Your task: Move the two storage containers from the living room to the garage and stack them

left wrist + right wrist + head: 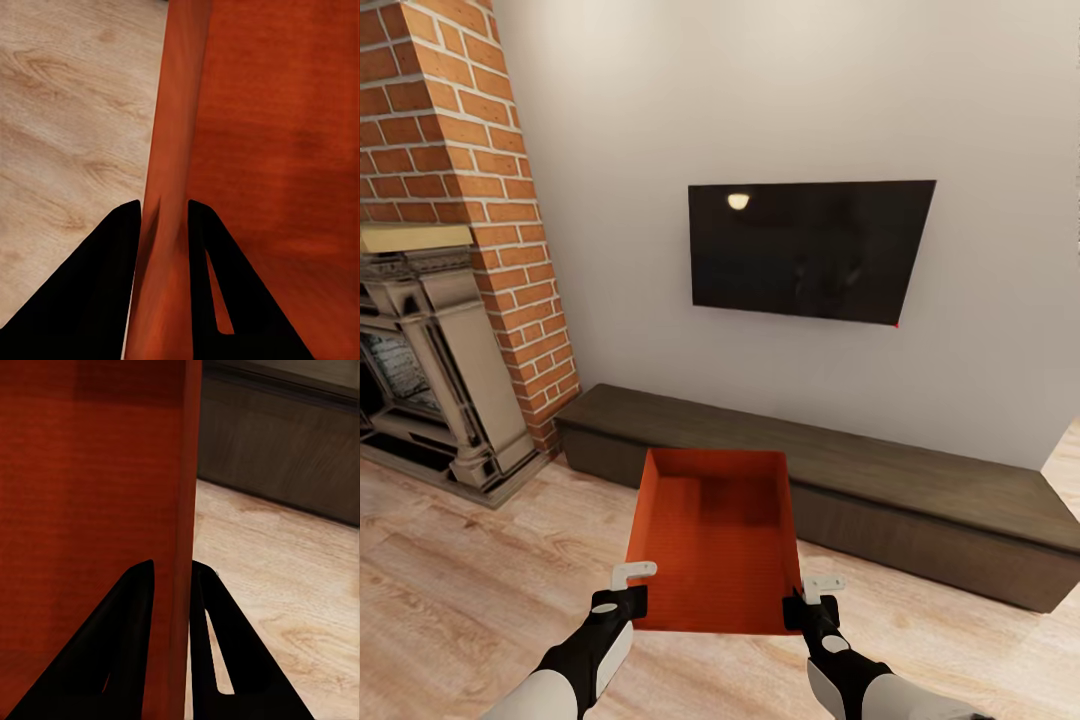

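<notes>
Low in the frame's centre, the bin hangs over the wood floor — one wall per gripper, for balance. Left gripper and right gripper each grasp a side wall near its corner.

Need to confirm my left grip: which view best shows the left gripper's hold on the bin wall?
Left wrist view: left gripper straddles the storage container wall, one finger each side. Head view shows it at the bin's near corner.
</notes>
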Tool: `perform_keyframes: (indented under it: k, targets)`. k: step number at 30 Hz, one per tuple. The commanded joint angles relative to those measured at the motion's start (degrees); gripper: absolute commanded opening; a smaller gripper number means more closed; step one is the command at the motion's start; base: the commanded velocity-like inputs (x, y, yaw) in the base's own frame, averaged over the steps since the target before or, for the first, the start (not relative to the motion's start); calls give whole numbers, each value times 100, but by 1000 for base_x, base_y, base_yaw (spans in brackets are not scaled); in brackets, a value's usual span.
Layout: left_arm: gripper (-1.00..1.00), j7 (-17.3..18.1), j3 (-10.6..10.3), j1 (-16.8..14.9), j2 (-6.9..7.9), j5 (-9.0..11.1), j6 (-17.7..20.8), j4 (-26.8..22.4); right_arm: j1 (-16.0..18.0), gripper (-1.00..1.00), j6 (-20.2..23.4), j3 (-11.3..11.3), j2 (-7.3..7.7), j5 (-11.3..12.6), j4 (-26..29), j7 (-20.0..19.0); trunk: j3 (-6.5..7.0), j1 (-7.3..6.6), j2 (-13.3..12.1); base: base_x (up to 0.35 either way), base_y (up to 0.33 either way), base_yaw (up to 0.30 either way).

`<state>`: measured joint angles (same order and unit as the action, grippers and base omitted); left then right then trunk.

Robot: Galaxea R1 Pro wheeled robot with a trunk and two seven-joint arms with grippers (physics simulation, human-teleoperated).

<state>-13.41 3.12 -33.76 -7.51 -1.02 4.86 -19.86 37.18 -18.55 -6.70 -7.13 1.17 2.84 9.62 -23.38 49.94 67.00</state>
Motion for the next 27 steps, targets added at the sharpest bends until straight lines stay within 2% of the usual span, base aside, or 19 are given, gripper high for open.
perform_keyframes:
  k: [1, 16, 27]
  targets:
    - [-100, -15, -4, 1, -5, 104, 32, 4, 8, -100, -35, 81, -1, 59, 6, 49, 4, 0, 4, 0, 0, 0]
    - [-100, -65, 4, 1, -13, 102, 27, -9, 8, -100, -35, 81, 1, 62, 6, 49, 140, 0, 4, 0, 0, 0]
    - [-100, -49, 14, 1, -11, 102, 31, -4, 8, -100, -33, 82, 1, 68, 6, 49, 153, 0, 4, 0, 0, 0]
